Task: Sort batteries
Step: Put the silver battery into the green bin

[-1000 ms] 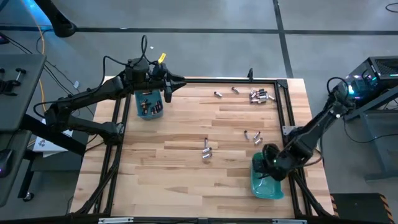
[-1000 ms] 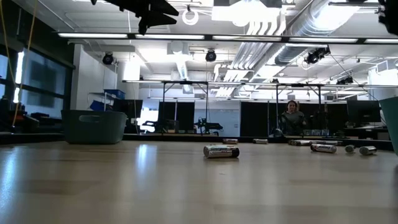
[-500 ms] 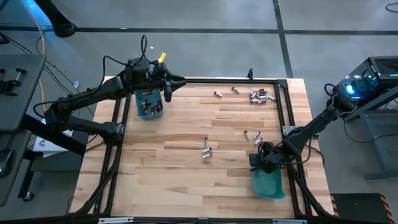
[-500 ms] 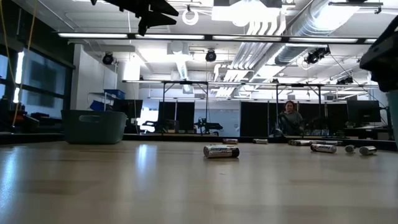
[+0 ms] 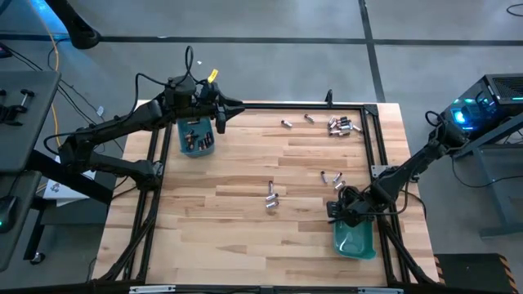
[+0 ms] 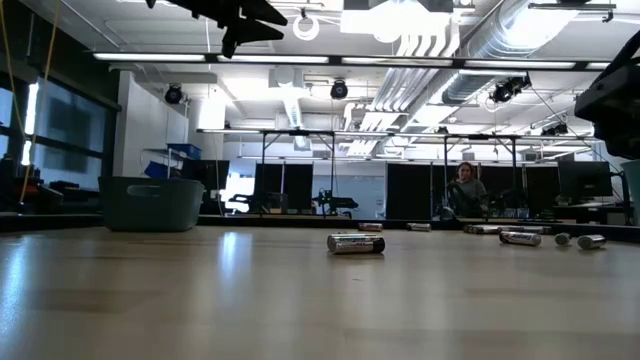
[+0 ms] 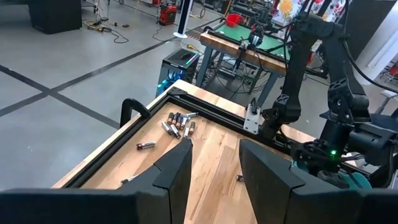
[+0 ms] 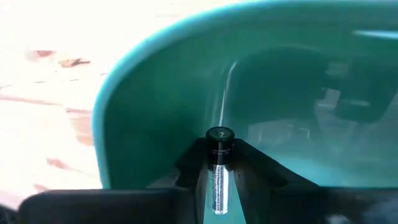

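My right gripper (image 5: 341, 211) hangs over the far end of a teal bin (image 5: 353, 238) at the table's near right, shut on a dark-capped battery (image 8: 219, 168). Loose batteries lie on the wood: a cluster at the far right (image 5: 343, 125), three in the middle (image 5: 271, 196), a few near the right arm (image 5: 333, 178). My left gripper (image 5: 221, 114) stands high at the far left, open and holding nothing, beside a second teal bin (image 5: 196, 137) that holds batteries. My right gripper pinches the battery's long sides (image 8: 218, 177) between its two fingers. The battery lies along the fingers, and its silver end (image 8: 219, 135) sticks out past the fingertips. The fingers slant steeply down from above. The battery is down inside the bin.
A black frame (image 5: 372, 139) runs round the tabletop. The low view shows a battery (image 6: 355, 243) in mid-table, more batteries (image 6: 520, 238) to the right and the left bin (image 6: 150, 203). A person (image 6: 467, 190) sits in the room beyond.
My right gripper has come down toward the teal bin at the near right and shifted a little toward the table's left, so it now hangs low over the bin's far end. My left arm has kept still.
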`<state>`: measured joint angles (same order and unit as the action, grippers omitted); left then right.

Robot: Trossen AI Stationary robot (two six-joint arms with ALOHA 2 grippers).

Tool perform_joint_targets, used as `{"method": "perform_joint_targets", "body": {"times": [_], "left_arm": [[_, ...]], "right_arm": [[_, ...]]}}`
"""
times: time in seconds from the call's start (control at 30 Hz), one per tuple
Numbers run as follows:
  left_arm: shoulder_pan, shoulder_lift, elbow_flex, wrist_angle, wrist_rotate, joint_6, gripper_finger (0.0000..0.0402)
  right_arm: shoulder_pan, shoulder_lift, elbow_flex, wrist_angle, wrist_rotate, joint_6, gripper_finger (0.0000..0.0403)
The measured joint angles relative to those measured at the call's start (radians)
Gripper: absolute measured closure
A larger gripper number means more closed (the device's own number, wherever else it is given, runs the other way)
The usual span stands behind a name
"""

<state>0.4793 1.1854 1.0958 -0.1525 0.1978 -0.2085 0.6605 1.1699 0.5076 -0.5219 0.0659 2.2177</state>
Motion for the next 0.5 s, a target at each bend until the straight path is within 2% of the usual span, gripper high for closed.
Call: {"method": "perform_joint_targets", "body": {"times": [0.17, 0.3, 0.4, 0.5], "left_arm": [[0.0, 0.0, 0.0, 0.0, 0.0, 0.0, 0.0273], [0.0, 0.0, 0.0, 0.0, 0.0, -0.001, 0.0273], [0.0, 0.0, 0.0, 0.0, 0.0, -0.002, 0.0273], [0.0, 0.0, 0.0, 0.0, 0.0, -0.002, 0.0273]], "right_arm": [[0.0, -0.045, 0.001, 0.028, -0.024, 0.007, 0.0306], [0.0, -0.108, 0.008, 0.015, -0.101, 0.034, 0.0302], [0.0, -0.154, 0.069, -0.073, -0.147, 0.054, 0.0306], [0.0, -0.191, 0.179, -0.236, -0.173, 0.06, 0.031]]}}
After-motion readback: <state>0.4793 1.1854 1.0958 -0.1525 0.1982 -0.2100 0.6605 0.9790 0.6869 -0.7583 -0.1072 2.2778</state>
